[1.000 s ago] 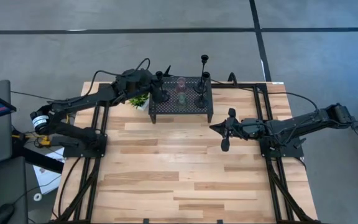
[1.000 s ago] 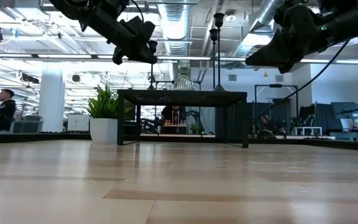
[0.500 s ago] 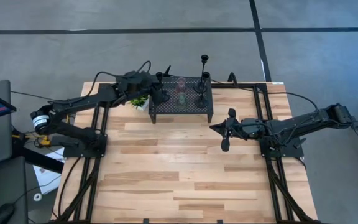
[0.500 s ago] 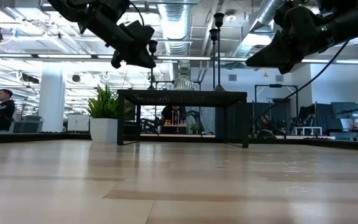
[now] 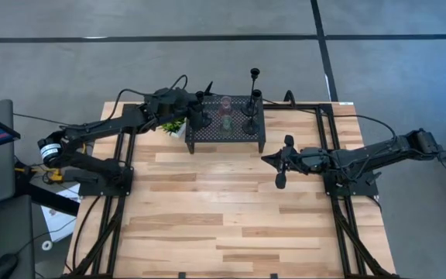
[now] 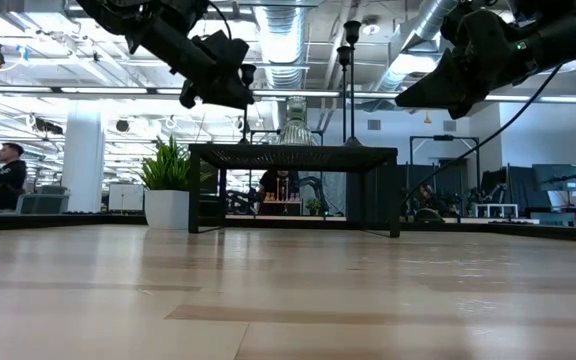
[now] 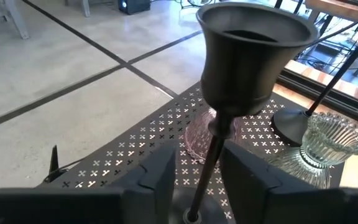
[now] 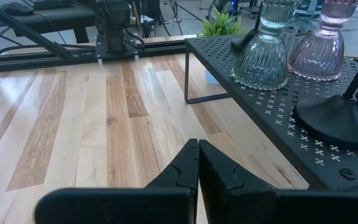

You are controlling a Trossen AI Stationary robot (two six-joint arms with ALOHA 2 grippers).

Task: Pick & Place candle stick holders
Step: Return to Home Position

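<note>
Room: an open workspace with ceiling ducts lies beyond a pale wooden tabletop (image 5: 223, 221). A person (image 6: 8, 165) shows far off at the low view's left edge.
Left hand (image 7: 199, 149): open, with one finger on each side of a thin black stem. There is a small gap on both sides and nothing is gripped.
Black candle holder (image 5: 200, 116): the piece between those fingers. It stands upright at the left end of the shelf.
Shelf (image 5: 207, 136): a black perforated metal stand at the middle of the tabletop's far edge.
Pink glass holder (image 5: 225, 102): stands mid-shelf, toward the far side.
Green glass holder (image 5: 225, 122): stands just beside the pink one, toward the near side.
Tall black holder (image 5: 253, 75): stands at the shelf's right end.
Shorter black holder (image 5: 255, 95): stands close by the tall one at the same end.
Potted plant (image 5: 173, 124): sits on the tabletop just beside the shelf's left end, under the left arm.
Right hand (image 8: 199, 146): its fingers are pressed together and hold nothing. It is raised above the tabletop near the shelf's right front corner, apart from every holder.
</note>
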